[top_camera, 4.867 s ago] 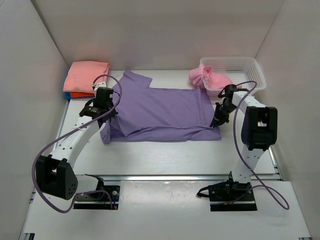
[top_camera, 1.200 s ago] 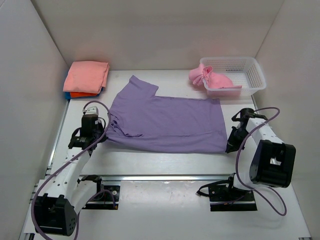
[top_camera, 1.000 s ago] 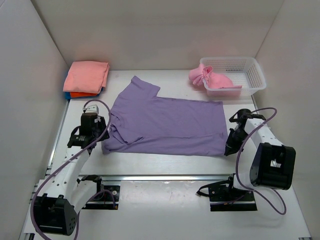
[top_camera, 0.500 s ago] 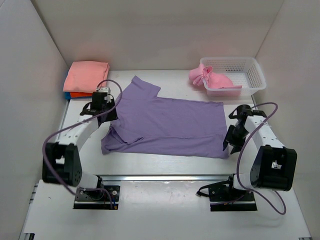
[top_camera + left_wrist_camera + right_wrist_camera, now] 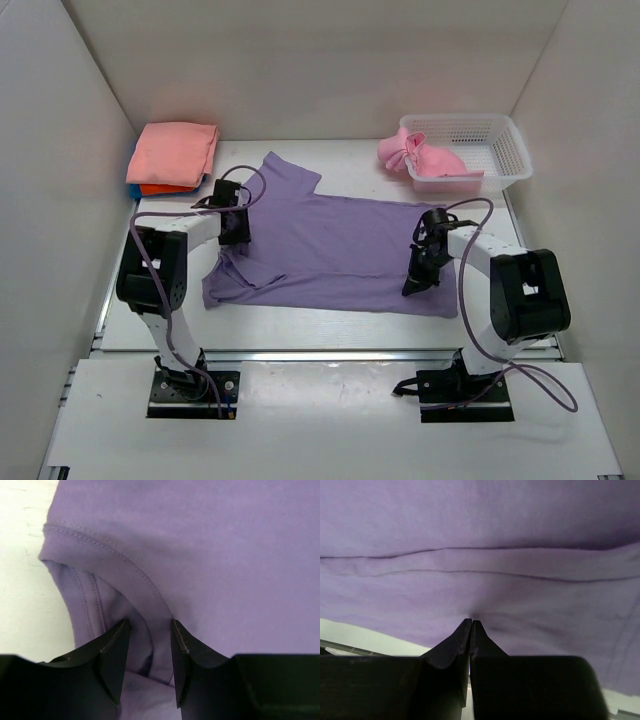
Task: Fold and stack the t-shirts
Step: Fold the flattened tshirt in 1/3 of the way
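The lavender-purple t-shirt (image 5: 330, 250) lies spread across the middle of the table. My left gripper (image 5: 236, 228) sits low over its collar at the left. In the left wrist view it (image 5: 148, 622) is open, and a ridge of the collar hem (image 5: 150, 595) runs between its fingers. My right gripper (image 5: 410, 288) is down on the shirt's lower right part. The right wrist view shows it (image 5: 471, 621) shut, its tips pinching a small pucker of the purple cloth (image 5: 480, 540). A folded salmon-pink tee (image 5: 175, 150) tops a stack over an orange one (image 5: 160, 189).
A white mesh basket (image 5: 500, 135) stands at the back right, with a crumpled light pink tee (image 5: 425, 158) hanging over its left rim. White walls close in on the left, back and right. Both arm bases are at the near edge.
The left gripper moved from the shirt's left edge up and right to the collar. The right gripper let go of the right hem, moved left onto the shirt and shut again.
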Controlling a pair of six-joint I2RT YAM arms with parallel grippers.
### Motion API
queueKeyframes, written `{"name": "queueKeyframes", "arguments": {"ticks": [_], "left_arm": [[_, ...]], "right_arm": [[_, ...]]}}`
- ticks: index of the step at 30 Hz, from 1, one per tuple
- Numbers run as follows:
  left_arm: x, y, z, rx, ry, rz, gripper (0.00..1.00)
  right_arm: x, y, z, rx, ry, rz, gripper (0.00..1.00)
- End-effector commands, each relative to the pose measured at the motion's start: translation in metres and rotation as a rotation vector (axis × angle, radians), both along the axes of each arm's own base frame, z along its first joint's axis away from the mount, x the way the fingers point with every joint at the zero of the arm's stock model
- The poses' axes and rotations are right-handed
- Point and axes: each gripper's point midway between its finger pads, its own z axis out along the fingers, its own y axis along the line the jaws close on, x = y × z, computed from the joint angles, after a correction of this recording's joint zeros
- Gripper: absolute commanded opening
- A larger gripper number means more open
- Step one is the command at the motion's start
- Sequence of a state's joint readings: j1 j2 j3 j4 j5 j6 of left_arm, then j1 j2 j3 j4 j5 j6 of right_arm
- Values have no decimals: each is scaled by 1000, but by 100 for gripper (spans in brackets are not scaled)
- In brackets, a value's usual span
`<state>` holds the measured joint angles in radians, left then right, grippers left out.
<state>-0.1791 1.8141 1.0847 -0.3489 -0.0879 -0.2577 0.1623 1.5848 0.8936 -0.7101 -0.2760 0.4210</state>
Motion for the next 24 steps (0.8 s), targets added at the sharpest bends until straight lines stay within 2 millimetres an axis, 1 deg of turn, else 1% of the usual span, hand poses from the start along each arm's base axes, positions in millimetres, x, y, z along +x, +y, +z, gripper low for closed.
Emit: {"name": "queueKeyframes", "arguments": {"ticks": [1,2,3,5,6,7,10,11,14,16,18,19,21,22,23,24], "left_arm": [[-13,18,-6,66,61,31,49],[-20,26,-7,77,74,51,49],[-21,28,-5,85,68,51,50],[-31,39,-7,94,83,78,50],[-35,41,-5,96,84,85,50],[-40,45,-7,100,103,91,50],[-53,52,-7,131,125,93,48],[-60,54,-7,134,135,91,47],[-74,58,-11,135,149,94,48],[-77,59,-7,123,136,97,49],[-77,55,-3,103,119,89,52],[-74,50,4,95,98,69,54],[-64,38,15,61,55,19,57],[-53,29,30,28,5,-14,58],[-46,21,38,-9,-22,-31,58],[-32,13,53,-56,-73,-54,58]], "right_arm": [[5,6,-9,29,-14,-24,0],[3,4,-13,16,-4,-20,1],[-2,0,-17,-4,15,-26,0],[-10,-6,-24,-33,51,-36,0],[-12,-8,-25,-38,60,-35,0],[-12,-10,-25,-42,57,-43,0],[-24,-17,-30,-68,99,-48,0],[-22,-17,-29,-75,93,-49,0],[-31,-20,-33,-85,116,-37,0],[-35,-21,-33,-89,128,-42,0],[-42,-21,-34,-101,148,-45,0],[-46,-22,-34,-102,159,-43,0],[-46,-18,-32,-83,154,-37,0],[-40,-15,-30,-75,129,-20,0],[-30,-14,-26,-77,89,-19,0],[-18,-10,-20,-75,46,1,1]]}}
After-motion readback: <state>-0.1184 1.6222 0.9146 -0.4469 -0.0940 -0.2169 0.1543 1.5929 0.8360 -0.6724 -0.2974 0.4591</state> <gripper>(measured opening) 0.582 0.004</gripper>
